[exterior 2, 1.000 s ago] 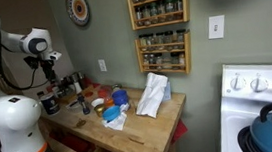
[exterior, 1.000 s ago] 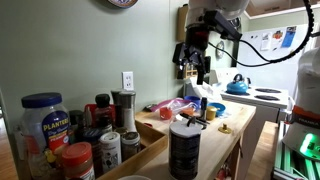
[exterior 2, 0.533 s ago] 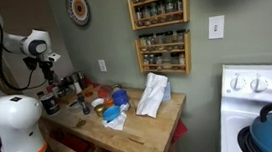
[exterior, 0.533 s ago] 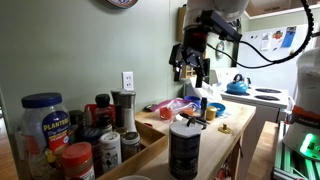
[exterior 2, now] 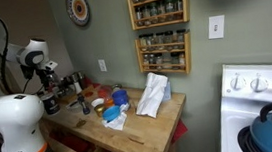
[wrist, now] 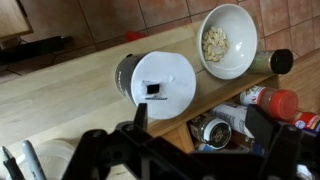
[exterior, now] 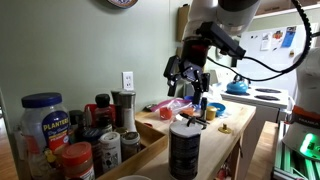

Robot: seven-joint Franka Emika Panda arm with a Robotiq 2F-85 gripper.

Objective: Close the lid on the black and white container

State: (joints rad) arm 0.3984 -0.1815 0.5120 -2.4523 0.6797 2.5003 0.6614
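The black and white container (exterior: pixel 185 152) stands at the near edge of the wooden counter, a tall black canister with a pale top. In the wrist view it lies below me (wrist: pixel 128 72), and its round white lid (wrist: pixel 163 84) sits on top with a small dark square opening in it. In an exterior view a small flap seems raised on the lid (exterior: pixel 188 122). My gripper (exterior: pixel 189 88) hangs open and empty above and behind the canister. Its two dark fingers (wrist: pixel 200 125) are spread wide in the wrist view. It also shows at the left in an exterior view (exterior 2: pixel 49 86).
A white bowl (wrist: pixel 228 40) of pale food stands beside the canister. Spice jars (exterior: pixel 110 148), a red-capped jar (exterior: pixel 77 160) and a blue-lidded Planters jar (exterior: pixel 42 118) crowd a wooden tray on the counter. A white cloth (exterior 2: pixel 153 94) lies on the counter. Spice racks (exterior 2: pixel 160 28) hang on the wall.
My gripper has dropped lower and swung toward the canister. Its fingers stay open. The canister and jars have not moved.
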